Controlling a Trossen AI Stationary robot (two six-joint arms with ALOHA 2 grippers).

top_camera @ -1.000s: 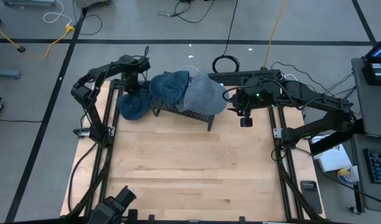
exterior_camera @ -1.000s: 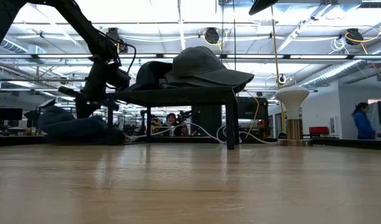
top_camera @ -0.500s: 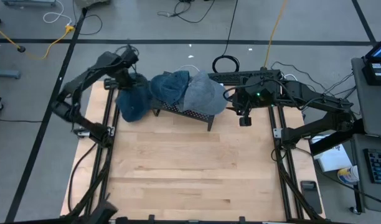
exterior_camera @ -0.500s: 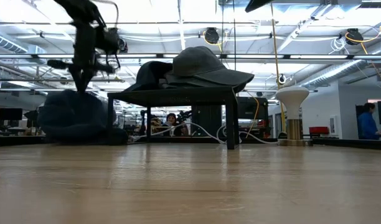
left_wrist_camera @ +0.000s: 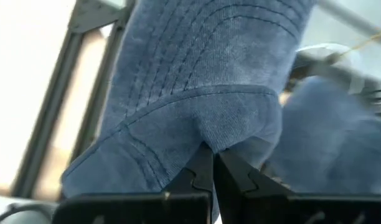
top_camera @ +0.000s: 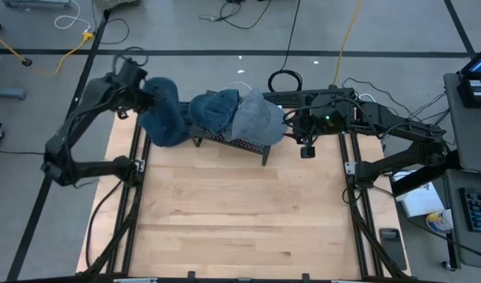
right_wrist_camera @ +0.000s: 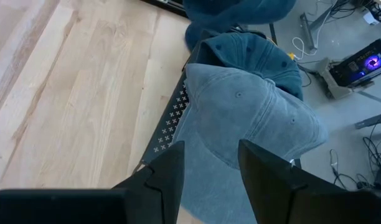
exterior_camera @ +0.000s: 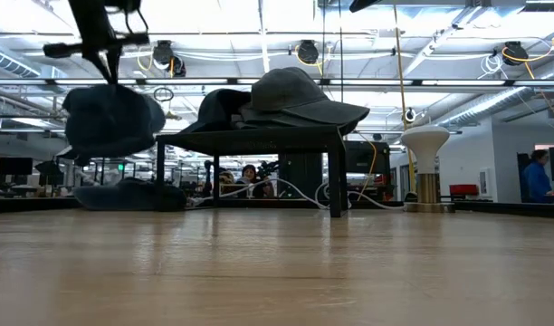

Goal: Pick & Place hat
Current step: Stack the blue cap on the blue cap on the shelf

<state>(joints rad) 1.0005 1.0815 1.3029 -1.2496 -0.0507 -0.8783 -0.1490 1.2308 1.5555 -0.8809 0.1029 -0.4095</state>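
The left claw [left_wrist_camera: 213,171] is pinched tight on a fold of the dark blue hat [top_camera: 163,119], which hangs from it in the air, clear of the surface [top_camera: 240,212] (the low view shows daylight under it). It sits just beside the left end of the rack [top_camera: 236,141], a little above the rack's top. The left arm reaches in from the outer left, elbow bent low and back. On the rack lie a blue cap [top_camera: 214,108] and a grey cap [top_camera: 258,119], overlapping. The right claw [top_camera: 306,149] hovers just off the rack's right end, fingers [right_wrist_camera: 162,180] partly apart and holding nothing, its arm stretched in from the right.
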